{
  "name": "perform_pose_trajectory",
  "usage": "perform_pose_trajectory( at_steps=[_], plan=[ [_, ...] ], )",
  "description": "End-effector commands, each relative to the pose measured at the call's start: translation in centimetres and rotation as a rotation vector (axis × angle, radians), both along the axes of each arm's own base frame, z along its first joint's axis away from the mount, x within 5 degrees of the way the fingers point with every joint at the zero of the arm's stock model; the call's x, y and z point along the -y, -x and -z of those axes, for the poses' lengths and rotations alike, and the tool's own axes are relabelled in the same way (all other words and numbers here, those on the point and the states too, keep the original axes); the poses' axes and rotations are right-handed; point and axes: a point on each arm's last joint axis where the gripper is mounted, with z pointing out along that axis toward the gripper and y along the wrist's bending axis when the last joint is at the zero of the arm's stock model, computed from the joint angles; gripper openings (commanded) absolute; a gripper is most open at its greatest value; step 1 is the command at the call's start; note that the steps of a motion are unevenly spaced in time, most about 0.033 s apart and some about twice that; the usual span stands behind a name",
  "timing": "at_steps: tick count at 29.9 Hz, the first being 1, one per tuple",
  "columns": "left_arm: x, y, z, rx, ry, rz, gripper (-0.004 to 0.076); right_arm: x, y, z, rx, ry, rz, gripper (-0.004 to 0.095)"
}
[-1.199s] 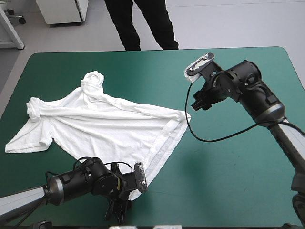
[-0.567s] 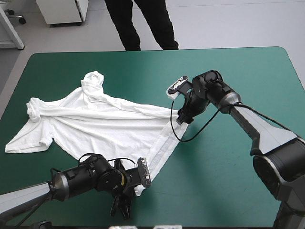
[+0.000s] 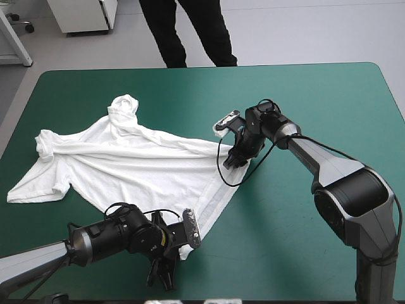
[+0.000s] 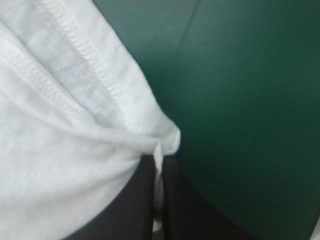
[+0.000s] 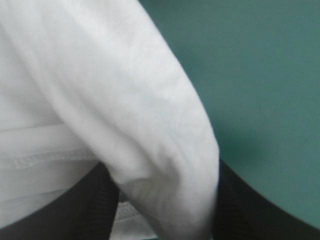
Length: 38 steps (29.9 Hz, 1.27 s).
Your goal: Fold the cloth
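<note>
- While the white T-shirt (image 3: pixel 133 164) lies spread across the left half of the teal-green table (image 3: pixel 304 240), we pinch its hem corner in the clenched left gripper (image 3: pixel 161 275) near the table's front edge.
- Toward the table's middle, our right gripper (image 3: pixel 235 159) stands released, black fingers (image 5: pixel 95 205) straddling another corner.

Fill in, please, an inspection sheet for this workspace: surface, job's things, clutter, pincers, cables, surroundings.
Surface: teal-green cover, flat, no marks seen.
Job's things: white T-shirt, spread out but wrinkled, on the table's left half; one sleeve bunched toward the far edge.
Clutter: nothing seen.
Pincers: left pincer shut on the T-shirt's near hem corner; right pincer open, a fold of the T-shirt's right corner between its fingers.
Cables: nothing seen apart from the robot's own.
Surroundings: a person in black trousers stands at the table's far edge.
</note>
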Motion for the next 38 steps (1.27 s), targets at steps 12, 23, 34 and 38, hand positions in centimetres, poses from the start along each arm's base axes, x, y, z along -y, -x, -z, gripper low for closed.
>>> perform_pose_trajectory(
  at_steps=[12, 23, 34, 38],
  plan=[
    [-0.5, -0.8, -0.8, 0.043, -0.113, -0.159, -0.0009, 1.4, -0.5, -0.4, -0.049, -0.057, 0.117, -0.0017],
    [0.6, -4.3, -11.7, 0.399, 0.111, -0.305, -0.0009, 3.8, 1.2, -12.4, 0.157, -0.239, 0.178, -0.0017],
    [-2.5, -8.3, -26.3, 0.643, 0.539, -0.533, -0.0008, 6.4, 6.6, -25.1, 0.458, -0.422, 0.217, -0.0017],
    [-4.3, -8.6, -30.7, 0.734, 0.700, -0.552, -0.0008, 7.5, 8.7, -29.2, 0.580, -0.478, 0.244, -0.0017]
  ],
)
